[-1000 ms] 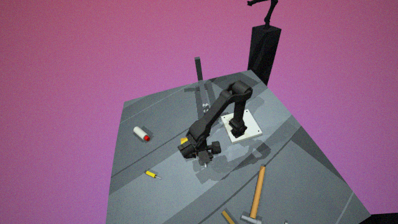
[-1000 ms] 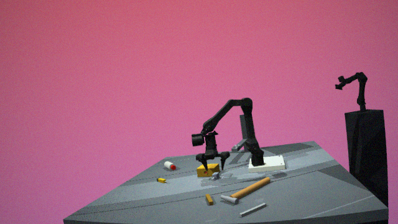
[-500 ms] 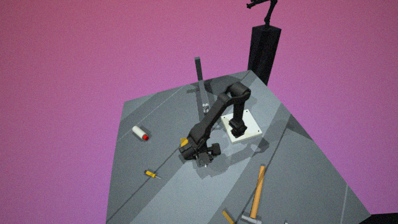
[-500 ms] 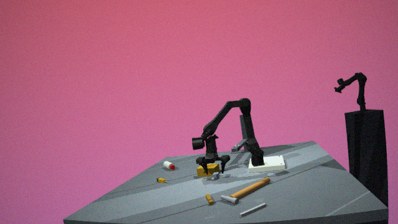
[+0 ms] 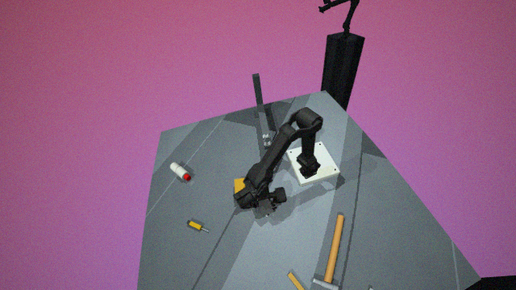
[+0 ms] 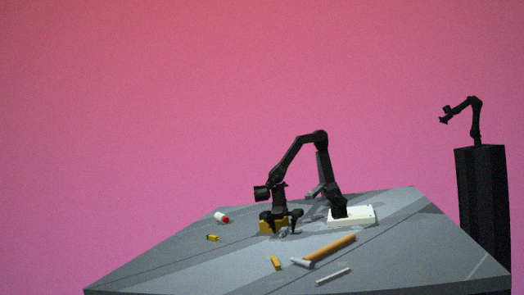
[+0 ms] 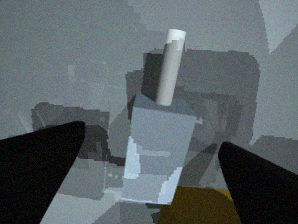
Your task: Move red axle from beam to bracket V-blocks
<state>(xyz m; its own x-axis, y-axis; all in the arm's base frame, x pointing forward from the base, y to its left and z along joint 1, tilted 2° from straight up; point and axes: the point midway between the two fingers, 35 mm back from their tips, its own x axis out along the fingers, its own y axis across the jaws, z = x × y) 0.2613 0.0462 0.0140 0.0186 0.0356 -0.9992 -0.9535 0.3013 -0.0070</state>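
Gripper (image 5: 267,210) (image 6: 284,232) (image 7: 154,139) open, fingers astride small grey block (image 6: 283,232) (image 7: 160,155) with pale peg (image 7: 171,67), just beside yellow beam (image 5: 239,185) (image 6: 267,227) (image 7: 197,207). Red axle not discernible. Bracket (image 5: 258,90) (image 6: 319,165) at far side.
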